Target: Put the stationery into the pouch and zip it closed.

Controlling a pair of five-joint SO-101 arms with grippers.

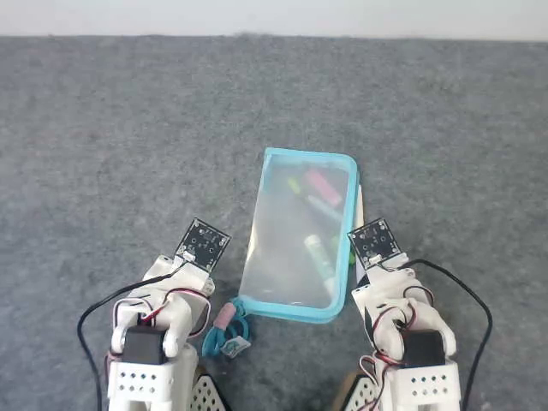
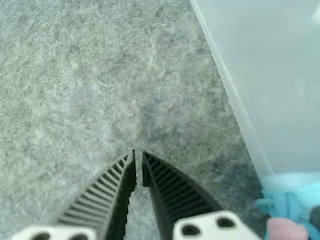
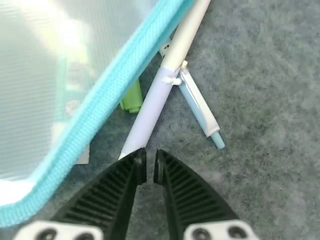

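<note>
Flanking the pouch (image 1: pixel 300 240), left pincer (image 2: pixel 138 154) and right pincer (image 3: pixel 150 153) hover (both closed).

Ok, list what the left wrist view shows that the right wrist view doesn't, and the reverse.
Left wrist, not right: the left gripper, shut over bare mat, and a teal strap with a pink piece by it.
Right wrist, not left: the right gripper, shut, a lilac pen and a blue pen lying on the mat along the teal edge of the pouch, and a green item poking out from under that edge.
Both: the pouch and the grey mat.
</note>
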